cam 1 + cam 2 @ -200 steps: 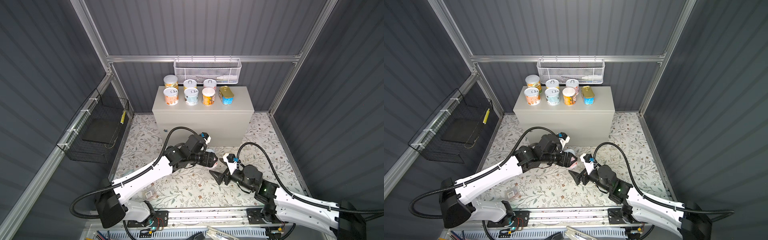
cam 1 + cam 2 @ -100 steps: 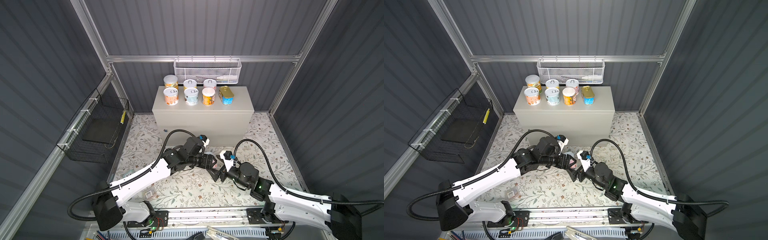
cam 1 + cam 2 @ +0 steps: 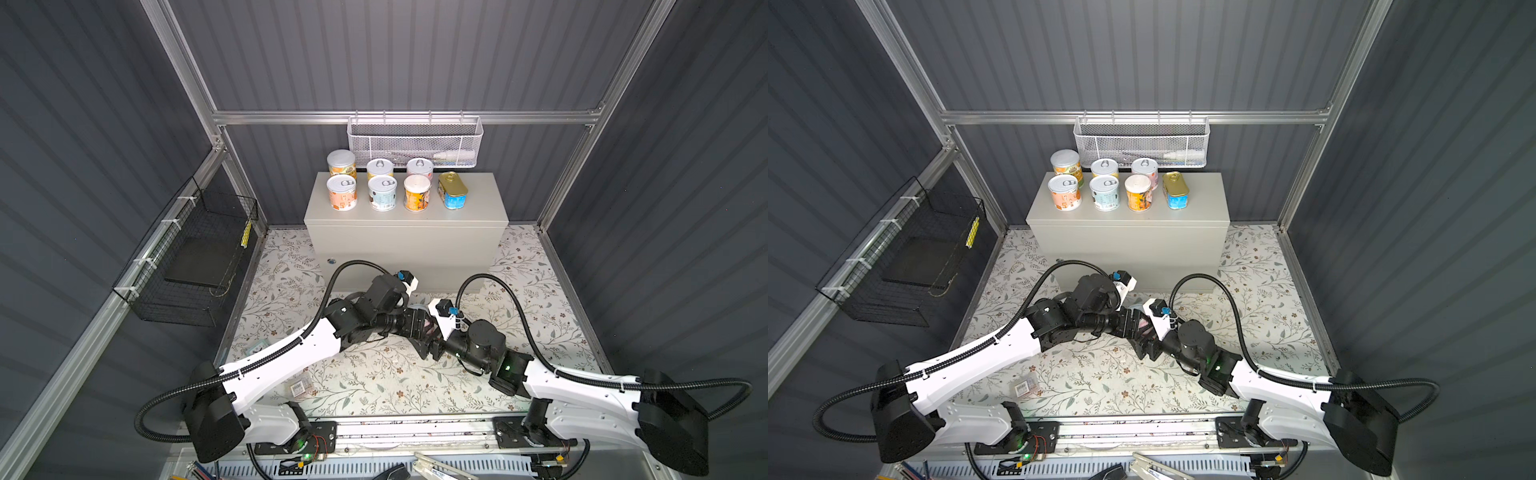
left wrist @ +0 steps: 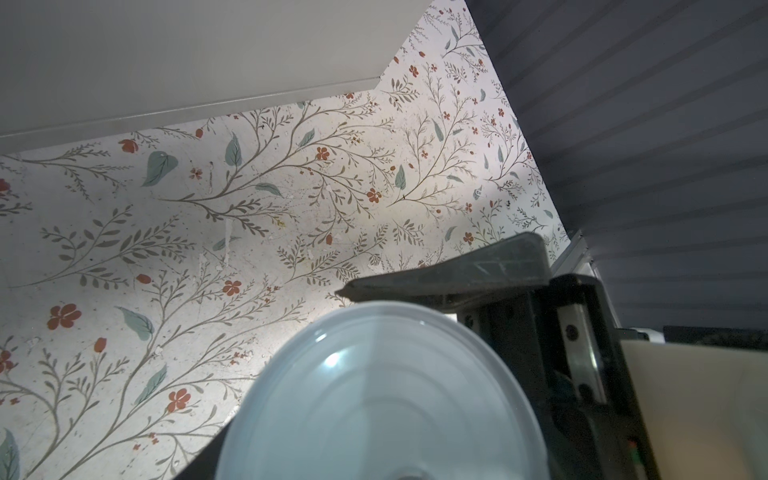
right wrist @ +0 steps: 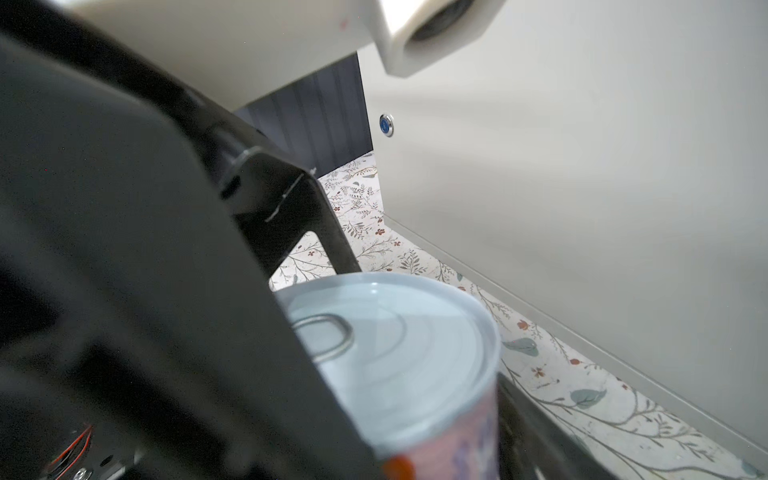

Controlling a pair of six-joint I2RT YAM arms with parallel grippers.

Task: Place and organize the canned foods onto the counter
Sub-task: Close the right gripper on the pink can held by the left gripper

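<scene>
Back-wall white basket point(image 3: 415, 145): one pale tube-like item lying in it. Side-wall black basket point(image 3: 174, 309): dark flat slab. The table point(image 3: 478, 203) carries six upright cans point(image 3: 382, 193) in two rows plus gold tin point(image 3: 453, 191), unchanged. Held: pink can point(image 5: 399, 353), above the floor point(image 3: 540, 291) in front of the table, clamped in left fingers point(image 4: 457, 274), lid end tilted up toward the table. The right fingers point(image 3: 424, 352), spread and clear a second ago, now flank it; can't tell if they touch. A packet point(image 3: 300, 388) lies on the floor.
</scene>
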